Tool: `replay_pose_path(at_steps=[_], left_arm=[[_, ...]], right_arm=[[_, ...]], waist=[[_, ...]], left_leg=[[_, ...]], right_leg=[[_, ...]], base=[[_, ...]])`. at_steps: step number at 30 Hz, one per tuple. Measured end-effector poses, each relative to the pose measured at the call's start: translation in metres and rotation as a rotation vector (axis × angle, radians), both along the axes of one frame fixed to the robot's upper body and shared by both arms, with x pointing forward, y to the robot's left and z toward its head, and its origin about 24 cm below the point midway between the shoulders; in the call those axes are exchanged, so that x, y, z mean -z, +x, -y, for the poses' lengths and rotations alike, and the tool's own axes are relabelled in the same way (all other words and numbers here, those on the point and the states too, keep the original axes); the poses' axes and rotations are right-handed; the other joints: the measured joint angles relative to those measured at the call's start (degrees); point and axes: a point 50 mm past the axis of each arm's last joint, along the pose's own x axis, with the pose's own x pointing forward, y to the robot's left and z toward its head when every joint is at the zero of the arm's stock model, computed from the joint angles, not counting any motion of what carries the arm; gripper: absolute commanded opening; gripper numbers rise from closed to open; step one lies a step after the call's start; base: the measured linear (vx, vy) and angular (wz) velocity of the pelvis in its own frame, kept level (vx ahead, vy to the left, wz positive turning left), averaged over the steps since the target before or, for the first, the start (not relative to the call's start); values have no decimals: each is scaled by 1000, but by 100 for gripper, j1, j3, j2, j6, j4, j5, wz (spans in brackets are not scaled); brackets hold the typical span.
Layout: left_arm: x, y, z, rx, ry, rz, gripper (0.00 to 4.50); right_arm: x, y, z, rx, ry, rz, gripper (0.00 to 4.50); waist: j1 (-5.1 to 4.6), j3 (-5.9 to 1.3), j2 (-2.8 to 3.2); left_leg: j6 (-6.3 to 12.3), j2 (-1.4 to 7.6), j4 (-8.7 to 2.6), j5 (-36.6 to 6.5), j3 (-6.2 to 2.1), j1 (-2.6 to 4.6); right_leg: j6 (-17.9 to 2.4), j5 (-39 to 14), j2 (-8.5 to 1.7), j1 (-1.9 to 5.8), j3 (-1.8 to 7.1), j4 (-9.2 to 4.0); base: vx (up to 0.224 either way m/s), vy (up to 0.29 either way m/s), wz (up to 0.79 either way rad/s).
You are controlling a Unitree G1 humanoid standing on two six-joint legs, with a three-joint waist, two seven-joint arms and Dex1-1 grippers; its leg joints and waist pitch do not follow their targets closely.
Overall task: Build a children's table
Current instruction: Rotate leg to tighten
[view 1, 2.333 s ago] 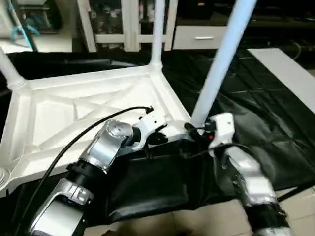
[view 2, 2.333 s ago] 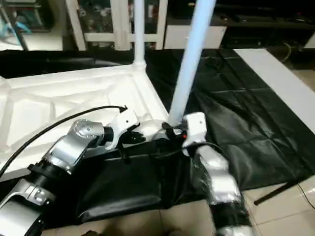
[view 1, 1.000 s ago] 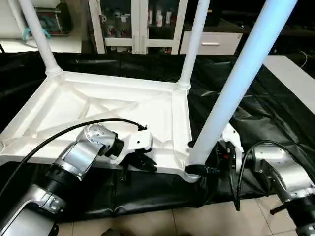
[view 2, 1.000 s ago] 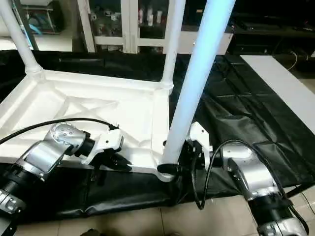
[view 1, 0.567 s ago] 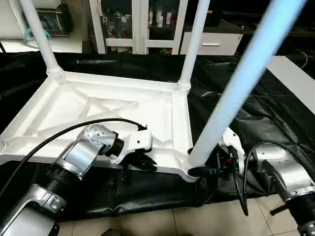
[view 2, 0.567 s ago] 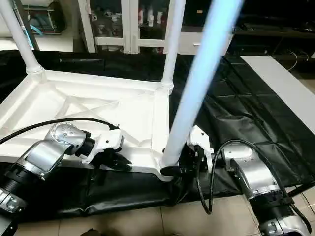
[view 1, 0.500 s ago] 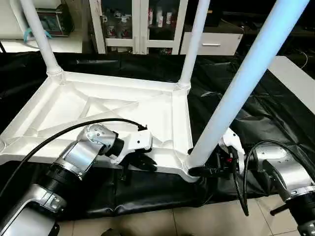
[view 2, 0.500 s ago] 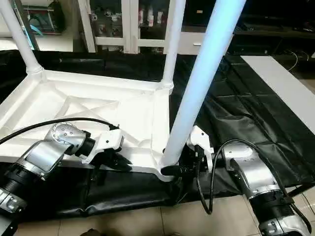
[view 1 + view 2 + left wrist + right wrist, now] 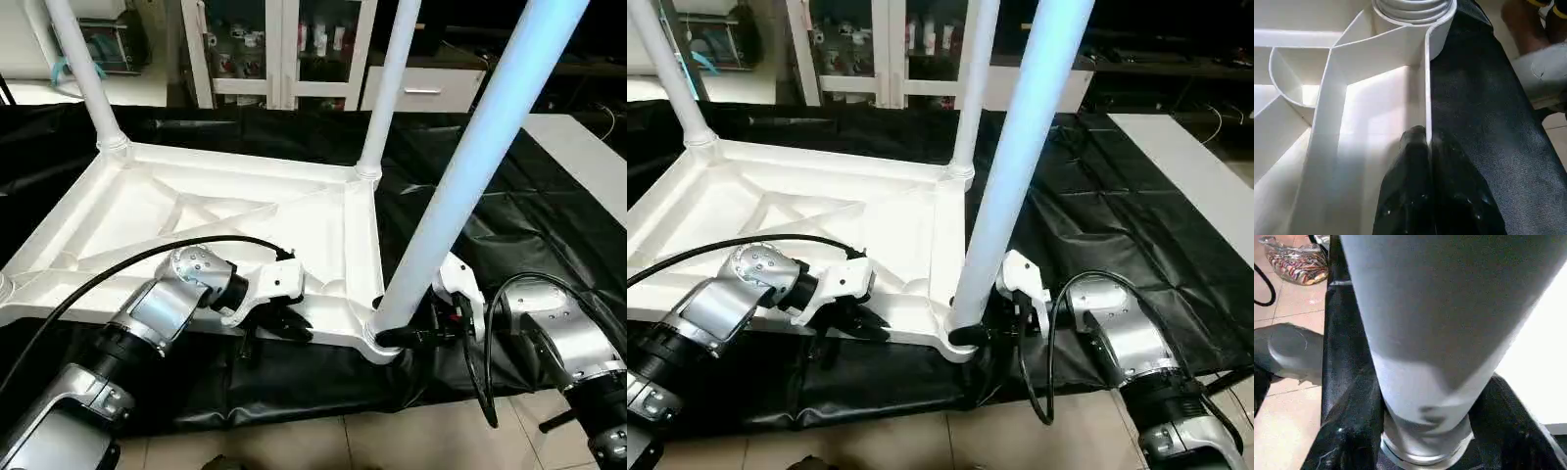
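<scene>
Black-draped counter [image 9: 509,225] across the whole middle of the frame. Upside down on it at centre left, children's table [image 9: 196,220], X-ribbed underside up, legs rising at upper left [image 9: 83,73], upper centre [image 9: 387,83] and lower right [image 9: 470,166]. Lower right, right end effector [image 9: 1422,431] clamped around the base of that near leg, fingers on both sides. Lower centre, left end effector [image 9: 1427,147] pinched together on the top's thin near rim
</scene>
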Motion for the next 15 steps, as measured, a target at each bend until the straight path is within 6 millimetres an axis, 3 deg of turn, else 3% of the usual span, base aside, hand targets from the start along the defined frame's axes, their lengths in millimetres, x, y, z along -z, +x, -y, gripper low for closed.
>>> replay_pose_path(at_steps=[3,7,11,15], left_arm=[[3,7,2,-88,-10,5,0],[8,21,14,-278,-41,32,0],[10,33,32,-433,-55,38,0],[11,44,42,-551,-44,88,0]], right_arm=[[7,8,-1,140,31,-20,201],[14,26,-5,431,76,-14,200],[18,44,-17,699,90,21,199],[20,60,-37,921,84,61,198]], waist=[[-41,-22,-36],[-167,-21,-47],[-283,-21,-43],[-313,-21,-35]], left_leg=[[-1,0,-1,0,0,39],[-1,-10,5,-1,-10,40],[-1,-15,3,0,-57,22],[-2,-24,2,0,-109,19]], right_leg=[[15,-9,2,26,5,7],[41,-25,0,19,-7,-4],[42,-26,3,6,-27,-49],[41,-25,13,0,-39,-74]], base=[[0,0,0],[0,0,0],[0,0,0],[0,0,0]])
